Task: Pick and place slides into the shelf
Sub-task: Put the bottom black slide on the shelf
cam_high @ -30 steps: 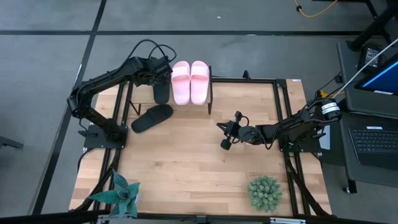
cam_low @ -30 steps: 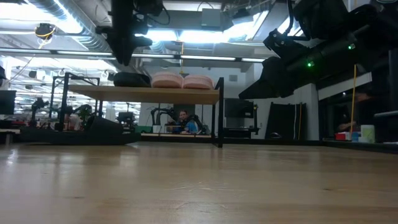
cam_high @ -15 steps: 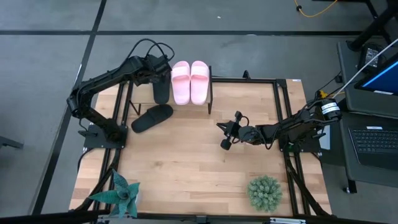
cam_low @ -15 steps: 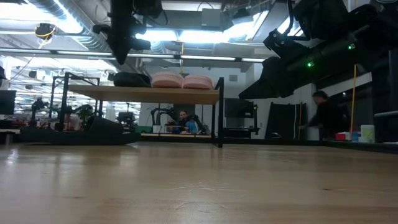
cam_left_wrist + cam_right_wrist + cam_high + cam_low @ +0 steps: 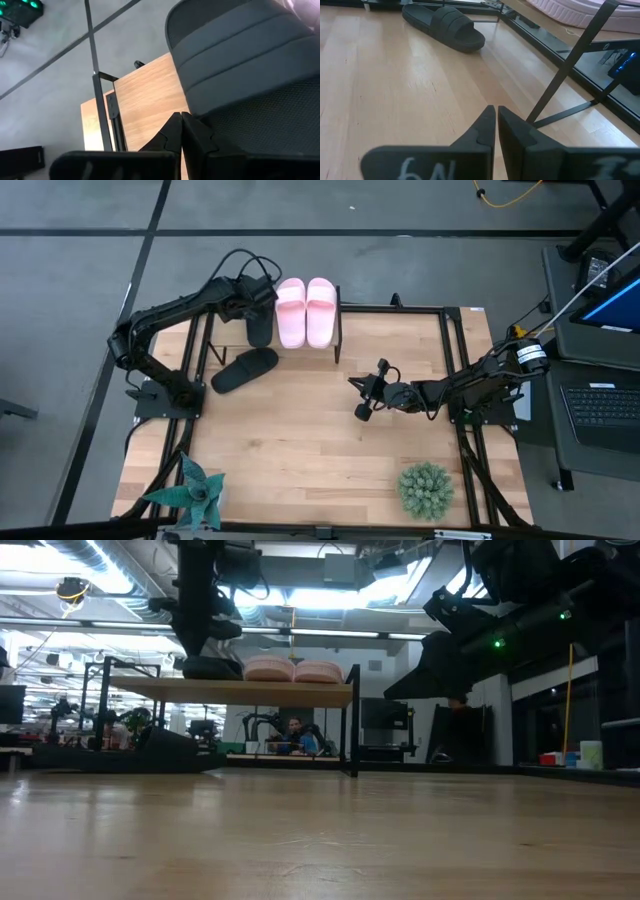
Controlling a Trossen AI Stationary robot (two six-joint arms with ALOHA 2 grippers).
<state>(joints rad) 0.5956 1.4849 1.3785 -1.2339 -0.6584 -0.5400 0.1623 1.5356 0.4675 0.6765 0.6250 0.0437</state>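
Note:
The shelf (image 5: 230,690) stands at the table's far left. On its plank lie two pale pink slides (image 5: 305,310) and, to their left, one black slide (image 5: 260,328), side by side. A second black slide (image 5: 245,368) lies flat on the tabletop in front of the shelf, also seen in the right wrist view (image 5: 442,27). My left gripper (image 5: 181,120) is shut, above the far end of the shelf's black slide (image 5: 250,65), with nothing between its fingers. My right gripper (image 5: 362,395) hovers shut over the table's middle right. My left gripper's shut fingertips (image 5: 172,125) stand right beside the black slide's edge (image 5: 200,107), just below its wide strap, coming from above. I cannot tell whether they touch it. The slide lies flat on the shelf's plank.
Two potted plants stand at the near edge, one left (image 5: 195,490) and one right (image 5: 425,488). A black metal frame (image 5: 455,360) borders the table. The shelf's thin black leg (image 5: 570,65) rises close ahead of my right gripper. A laptop (image 5: 605,405) sits off the table's right side.
My left gripper has come down a little toward the black slide on the shelf and shifted slightly toward the pink slides. All the slides lie where they were. A person has walked through the room behind the table.

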